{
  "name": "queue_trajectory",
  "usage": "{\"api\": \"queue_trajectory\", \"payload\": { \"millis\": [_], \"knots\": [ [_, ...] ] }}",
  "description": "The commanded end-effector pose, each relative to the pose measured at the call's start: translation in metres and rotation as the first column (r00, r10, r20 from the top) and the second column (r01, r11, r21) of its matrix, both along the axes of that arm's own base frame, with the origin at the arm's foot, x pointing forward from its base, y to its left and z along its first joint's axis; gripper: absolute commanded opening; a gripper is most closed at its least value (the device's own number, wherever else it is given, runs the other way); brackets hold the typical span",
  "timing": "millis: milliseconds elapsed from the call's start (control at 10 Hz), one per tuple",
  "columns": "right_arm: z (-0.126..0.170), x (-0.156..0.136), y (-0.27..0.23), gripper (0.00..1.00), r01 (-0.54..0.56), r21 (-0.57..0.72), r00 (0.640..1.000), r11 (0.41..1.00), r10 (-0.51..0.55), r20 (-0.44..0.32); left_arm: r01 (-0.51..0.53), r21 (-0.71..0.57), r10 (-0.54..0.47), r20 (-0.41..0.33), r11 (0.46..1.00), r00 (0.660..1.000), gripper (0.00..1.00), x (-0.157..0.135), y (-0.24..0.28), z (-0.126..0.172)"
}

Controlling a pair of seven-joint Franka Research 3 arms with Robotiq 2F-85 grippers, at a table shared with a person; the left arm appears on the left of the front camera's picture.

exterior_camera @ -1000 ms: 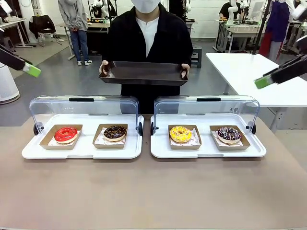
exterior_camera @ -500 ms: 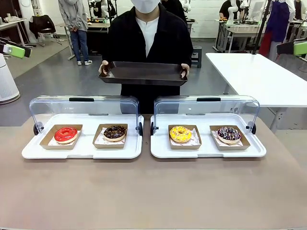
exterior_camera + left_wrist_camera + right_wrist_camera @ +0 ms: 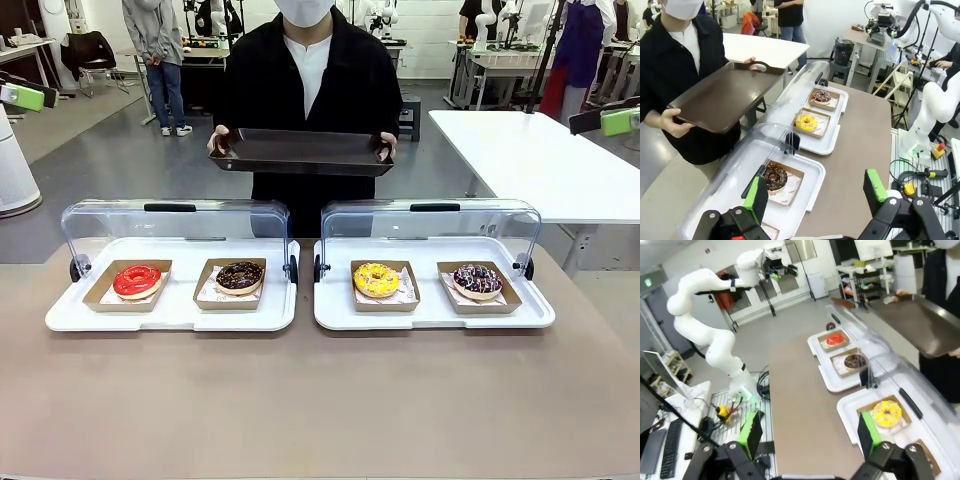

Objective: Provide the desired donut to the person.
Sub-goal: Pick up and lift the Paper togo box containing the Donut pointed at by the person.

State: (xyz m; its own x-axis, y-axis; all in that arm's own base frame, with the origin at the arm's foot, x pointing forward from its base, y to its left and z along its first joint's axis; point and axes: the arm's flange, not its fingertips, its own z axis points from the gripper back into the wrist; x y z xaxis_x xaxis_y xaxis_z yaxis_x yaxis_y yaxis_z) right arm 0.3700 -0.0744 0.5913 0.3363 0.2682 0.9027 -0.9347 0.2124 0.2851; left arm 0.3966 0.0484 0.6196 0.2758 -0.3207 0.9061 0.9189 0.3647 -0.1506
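Across the table the person (image 3: 305, 75) holds a dark brown tray (image 3: 300, 152) level in both hands. Four donuts lie in cardboard boxes on two white trays: red (image 3: 137, 280), chocolate (image 3: 240, 276), yellow (image 3: 376, 279) and dark sprinkled (image 3: 478, 279). The frames do not show which is the desired donut. My left gripper (image 3: 25, 97) hangs high at the far left, open and empty (image 3: 816, 192). High at the far right, my right gripper (image 3: 615, 120) is also open and empty (image 3: 809, 434).
The left white tray (image 3: 170, 318) and the right white tray (image 3: 430, 318) have clear lids (image 3: 175, 222) swung up behind the donuts. Bare brown tabletop (image 3: 320, 400) lies in front. A white table (image 3: 540, 160) stands at the back right.
Both grippers have risen and drawn outward toward the picture's edges. The person has kept the brown tray at about the same height. The donuts have not moved.
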Motion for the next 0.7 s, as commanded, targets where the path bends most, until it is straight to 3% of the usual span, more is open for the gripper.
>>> {"api": "queue_trajectory", "payload": {
  "millis": [0, 600],
  "knots": [
    [0.007, -0.004, -0.001, 1.00, 0.008, -0.013, 1.000, 1.000, -0.008, 0.020, 0.020, 0.012, -0.020, 0.026, 1.000, 0.999, 1.00, -0.004, 0.002, 0.001],
    [0.005, -0.003, 0.003, 1.00, 0.014, -0.049, 1.000, 0.999, -0.015, -0.008, 0.037, 0.134, -0.039, 0.013, 0.990, 0.999, 1.00, -0.007, 0.021, -0.009]
  ]
}}
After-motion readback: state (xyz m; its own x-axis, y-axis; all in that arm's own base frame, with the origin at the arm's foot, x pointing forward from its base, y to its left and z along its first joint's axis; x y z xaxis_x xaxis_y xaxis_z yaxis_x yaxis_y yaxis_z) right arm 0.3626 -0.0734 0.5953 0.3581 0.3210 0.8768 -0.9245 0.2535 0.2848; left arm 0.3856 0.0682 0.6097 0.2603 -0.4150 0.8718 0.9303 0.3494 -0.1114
